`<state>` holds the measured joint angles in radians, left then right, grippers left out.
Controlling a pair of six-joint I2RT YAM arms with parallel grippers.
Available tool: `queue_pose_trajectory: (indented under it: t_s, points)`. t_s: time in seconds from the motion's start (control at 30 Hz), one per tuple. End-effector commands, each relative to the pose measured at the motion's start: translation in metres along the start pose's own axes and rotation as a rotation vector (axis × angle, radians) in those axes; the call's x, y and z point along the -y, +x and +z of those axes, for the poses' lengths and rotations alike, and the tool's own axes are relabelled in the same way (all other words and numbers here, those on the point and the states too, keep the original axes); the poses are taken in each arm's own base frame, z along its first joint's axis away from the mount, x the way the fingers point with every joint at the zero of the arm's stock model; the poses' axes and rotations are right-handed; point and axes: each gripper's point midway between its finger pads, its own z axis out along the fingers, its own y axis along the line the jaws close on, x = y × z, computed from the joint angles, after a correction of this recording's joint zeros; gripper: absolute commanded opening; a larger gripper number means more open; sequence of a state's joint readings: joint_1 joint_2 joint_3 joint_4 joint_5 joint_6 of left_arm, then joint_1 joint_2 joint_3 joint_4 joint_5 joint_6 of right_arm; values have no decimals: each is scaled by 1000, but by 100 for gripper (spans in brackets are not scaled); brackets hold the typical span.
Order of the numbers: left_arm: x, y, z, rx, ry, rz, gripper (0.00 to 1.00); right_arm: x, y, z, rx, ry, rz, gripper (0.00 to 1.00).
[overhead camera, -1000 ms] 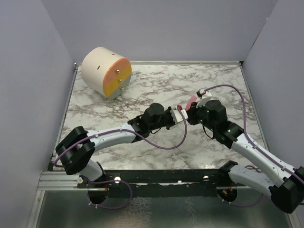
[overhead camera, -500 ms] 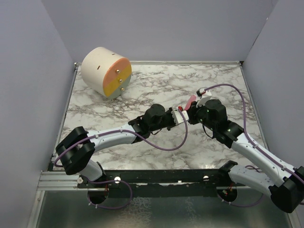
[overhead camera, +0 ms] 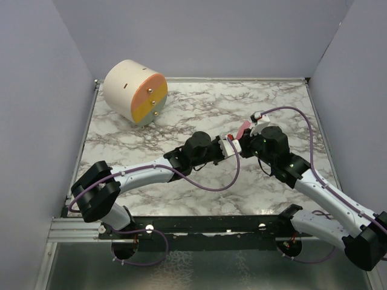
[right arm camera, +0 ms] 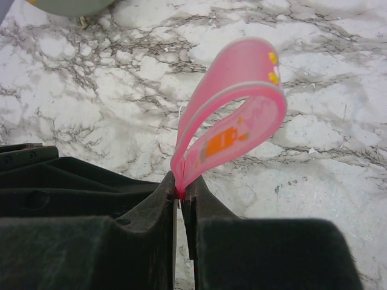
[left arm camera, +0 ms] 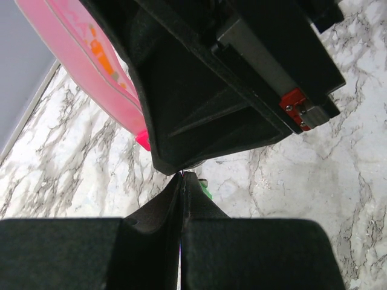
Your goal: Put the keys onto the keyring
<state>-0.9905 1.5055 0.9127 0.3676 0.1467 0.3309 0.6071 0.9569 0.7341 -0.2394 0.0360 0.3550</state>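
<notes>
Keyring (right arm camera: pixel 236 130) over marble tbl (overhead camera: pixel 199 112), lilac walls (overhead camera: pixel 199 36) around

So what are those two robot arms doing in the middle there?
The two arms meet tip to tip above the white marble table. The right gripper pinches a slim pink strip tag, curled into a loop. The left gripper is shut on a tiny bright green key, held close to the other gripper. I can't tell whether they're joined yet.

Diffuse, even overhead light is recorded; soft shadows are cast beneath the arms on the marble tabletop (overhead camera: pixel 199 109). In the left wrist view the keyring (left arm camera: pixel 91 60) is rendered out of focus, and the left gripper (left arm camera: pixel 182 181) as near-featureless black.
</notes>
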Motion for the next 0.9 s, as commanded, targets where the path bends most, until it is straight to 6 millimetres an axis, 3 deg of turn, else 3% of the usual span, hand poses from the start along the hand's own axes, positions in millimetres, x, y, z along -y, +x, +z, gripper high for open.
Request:
queue_pose_trajectory:
  t_s: [0.0,0.87]
  points:
    - [-6,-21,4,35,-19,-9,0,-4,-13,-1,29,-3,3,1]
    - [2,-22,7,43,17,-50,0,0,-17,-2,79,18,45,1]
